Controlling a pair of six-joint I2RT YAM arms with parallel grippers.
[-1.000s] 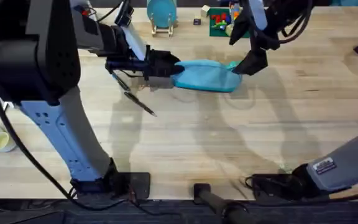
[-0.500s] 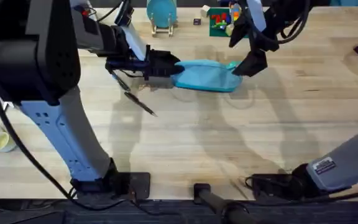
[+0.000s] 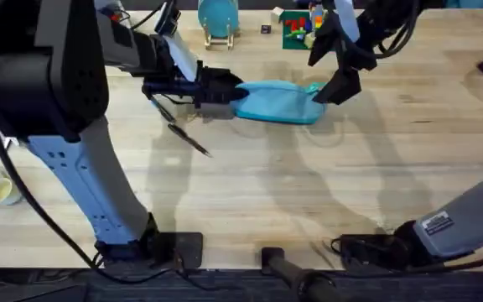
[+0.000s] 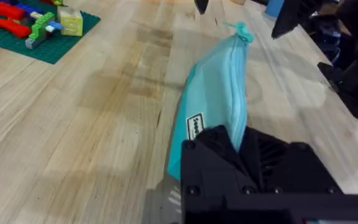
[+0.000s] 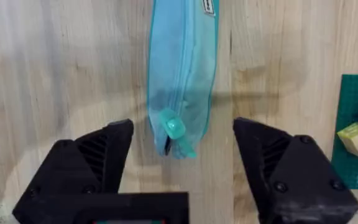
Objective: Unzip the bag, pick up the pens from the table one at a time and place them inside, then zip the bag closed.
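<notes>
So there's one light blue pencil pouch (image 3: pixel 279 102) lying on the butcher-block table (image 3: pixel 309 193), zipper still closed as far as I can see. The left gripper (image 3: pixel 231 91) is clamped on the pouch's left end; in its wrist view the fabric is pinched right between the black fingers (image 4: pixel 213 152) and the zipper line runs straight away from them. The right gripper (image 3: pixel 332 91) hangs at the other end with its jaws spread wide, and in its wrist view the pouch's tip and the small teal pull tab (image 5: pixel 173 127) sit in the gap between the two fingers (image 5: pixel 104 158), touching neither

Pens: I count two dark ones on the table just behind and below the left gripper; one (image 3: pixel 189 139) lies at an angle toward the near edge, the other (image 3: pixel 163 109) is partly tucked under the arm

Past the right gripper there's one green Lego baseplate (image 3: pixel 296 29) with bricks on it
</notes>
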